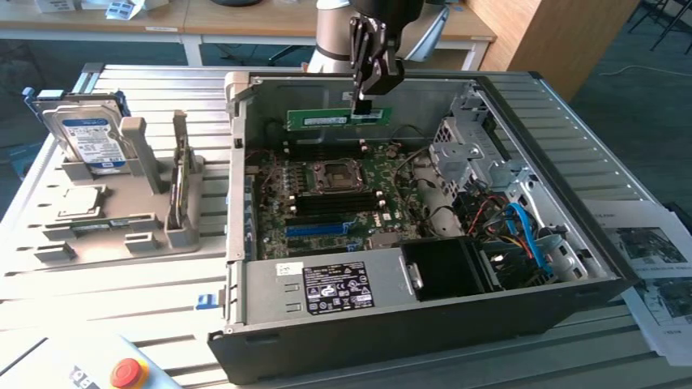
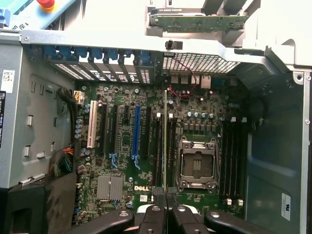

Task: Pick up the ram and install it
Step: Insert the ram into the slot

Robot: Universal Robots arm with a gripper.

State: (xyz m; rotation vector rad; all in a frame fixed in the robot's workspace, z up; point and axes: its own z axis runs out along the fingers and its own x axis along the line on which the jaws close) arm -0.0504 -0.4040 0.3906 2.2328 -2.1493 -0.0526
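The ram (image 1: 337,118) is a long green stick with a white label, hanging level above the motherboard (image 1: 324,194) inside the open computer case (image 1: 433,324). My gripper (image 1: 365,101) comes down from above and is shut on the stick's end at the exterior view's right. In the wrist view the ram (image 2: 165,146) shows edge-on as a thin line running out from between my fingertips, and the gripper (image 2: 165,197) holds it over the black memory slots (image 2: 158,146) beside the CPU socket (image 2: 197,163). The stick is apart from the board.
A grey holder (image 1: 119,219) at the exterior view's left carries a hard drive (image 1: 92,142) and another green board (image 2: 197,22). Inside the case are a power supply (image 1: 324,288), drive cage (image 1: 471,142) and cables (image 1: 519,235). Papers (image 1: 649,259) lie on the right; a red button (image 1: 128,373) is in front.
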